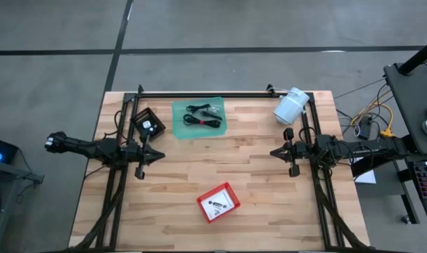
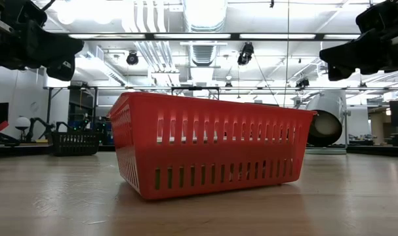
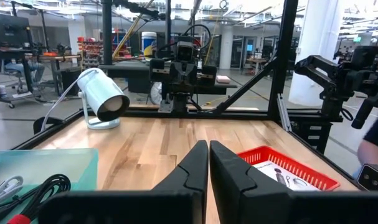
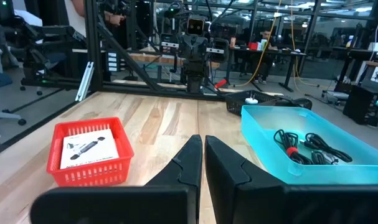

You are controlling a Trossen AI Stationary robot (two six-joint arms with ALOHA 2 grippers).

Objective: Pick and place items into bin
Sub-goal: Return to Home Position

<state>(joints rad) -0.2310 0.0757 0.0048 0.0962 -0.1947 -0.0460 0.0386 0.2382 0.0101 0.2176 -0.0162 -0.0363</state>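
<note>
— What sits in the red bin (image 2: pixel 208 144) as seen from table height?
— No telling; its slatted wall hides everything inside. From above, at six o'clock on the table (image 1: pixel 283 211), the white card (image 1: pixel 219 203) in it bears dark marks too small to read.
— And the black bin (image 1: pixel 139 116) at ten o'clock?
— A pale speck (image 1: pixel 149 126) inside, too small to name.
— The teal bin (image 3: pixel 51 160)?
— In the left wrist view, the picture's edge cuts it and its black cables (image 3: pixel 44 190) short.
</note>
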